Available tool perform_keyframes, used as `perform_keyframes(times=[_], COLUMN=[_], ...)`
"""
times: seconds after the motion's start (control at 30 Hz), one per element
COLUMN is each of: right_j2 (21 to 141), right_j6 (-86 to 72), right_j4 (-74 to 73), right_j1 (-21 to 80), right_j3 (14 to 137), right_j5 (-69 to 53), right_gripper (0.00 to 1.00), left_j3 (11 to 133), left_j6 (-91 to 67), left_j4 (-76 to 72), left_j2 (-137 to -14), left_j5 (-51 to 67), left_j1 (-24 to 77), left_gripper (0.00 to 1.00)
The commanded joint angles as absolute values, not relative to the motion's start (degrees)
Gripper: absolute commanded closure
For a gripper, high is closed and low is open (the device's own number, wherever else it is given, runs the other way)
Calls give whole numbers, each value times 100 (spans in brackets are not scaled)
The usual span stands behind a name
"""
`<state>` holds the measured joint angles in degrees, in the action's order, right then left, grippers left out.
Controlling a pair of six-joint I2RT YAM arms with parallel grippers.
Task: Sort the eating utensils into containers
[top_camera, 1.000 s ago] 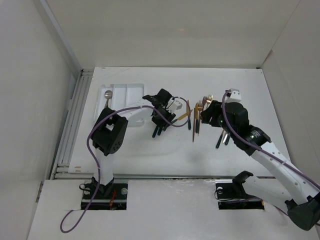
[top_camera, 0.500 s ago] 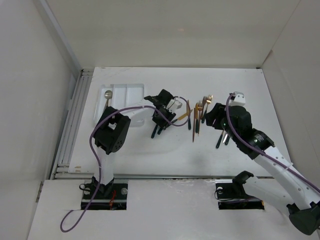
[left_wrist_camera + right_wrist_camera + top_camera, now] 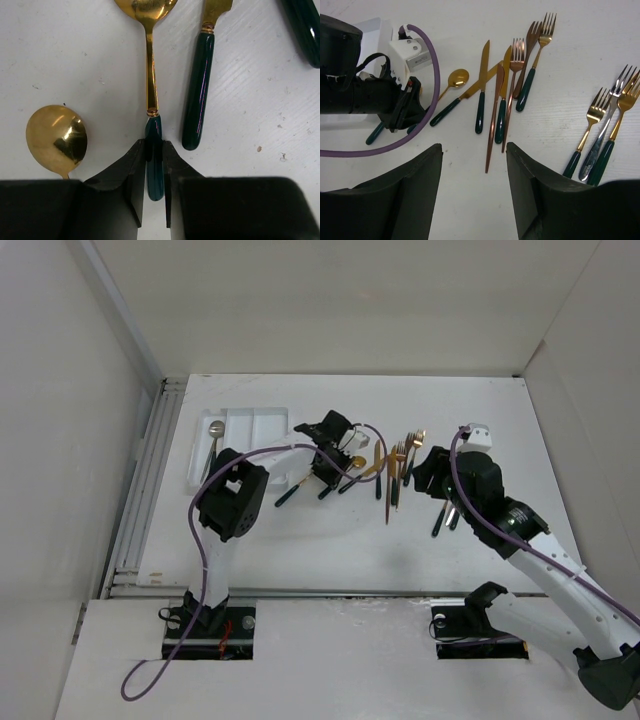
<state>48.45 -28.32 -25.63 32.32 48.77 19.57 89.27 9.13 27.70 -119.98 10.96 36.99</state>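
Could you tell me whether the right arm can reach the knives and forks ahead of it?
Probably yes: the right gripper is open, with bare table between it and that cluster; the left gripper, holding a spoon, is off to one side.

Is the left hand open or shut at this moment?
Shut. In the left wrist view, the left hand has both fingers pressed against the dark green handle of a gold spoon.

Glossy metal spoon (image 3: pixel 150 75), matt scuffed table (image 3: pixel 75 60)
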Motion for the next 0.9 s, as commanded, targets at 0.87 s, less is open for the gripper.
perform_keyframes(times=[0.87], right_j2=[7136], right_j6=[-2488], right_j4=[-976], right_j1=[3498], right_j3=[5633], right_j5=[1037], right_gripper=[42], left_j3=[8104], left_j6=[1714], left_j4=[2549], left_j2=[-9984], left_j5=[527], left_j1=[-342], left_gripper=[100])
